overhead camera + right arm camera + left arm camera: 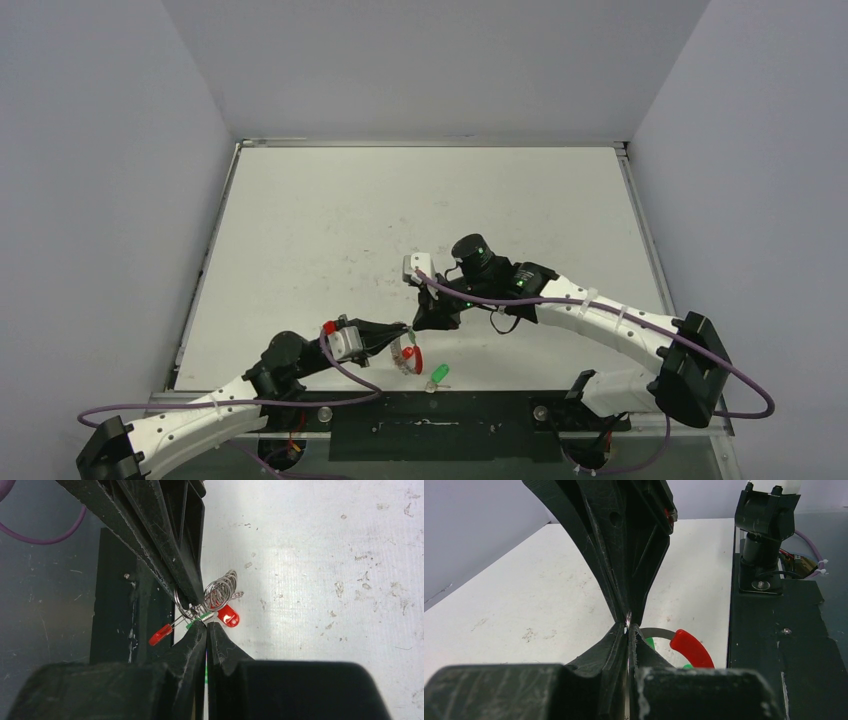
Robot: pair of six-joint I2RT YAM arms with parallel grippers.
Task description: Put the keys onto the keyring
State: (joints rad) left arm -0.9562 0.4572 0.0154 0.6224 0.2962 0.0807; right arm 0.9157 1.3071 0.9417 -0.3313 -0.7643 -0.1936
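Observation:
The keyring [409,357], a silvery loop with a red sleeve [692,648], hangs just above the table's near edge. My left gripper [399,342] is shut on its thin wire [628,620]. My right gripper [419,322] meets it tip to tip from above and is shut on a green-headed key [198,621], whose blade touches the ring's coils [220,590]. A green sliver shows between the right fingers [220,645]. Another green key [438,375] lies loose on the table next to the ring. In the left wrist view, green shows behind my own fingers [650,642].
The black base plate [430,425] and the right arm's mount [764,555] lie close to both grippers along the table's front edge. The white table [400,210] stretches away behind them, walled on three sides. A purple cable [560,300] trails along the right arm.

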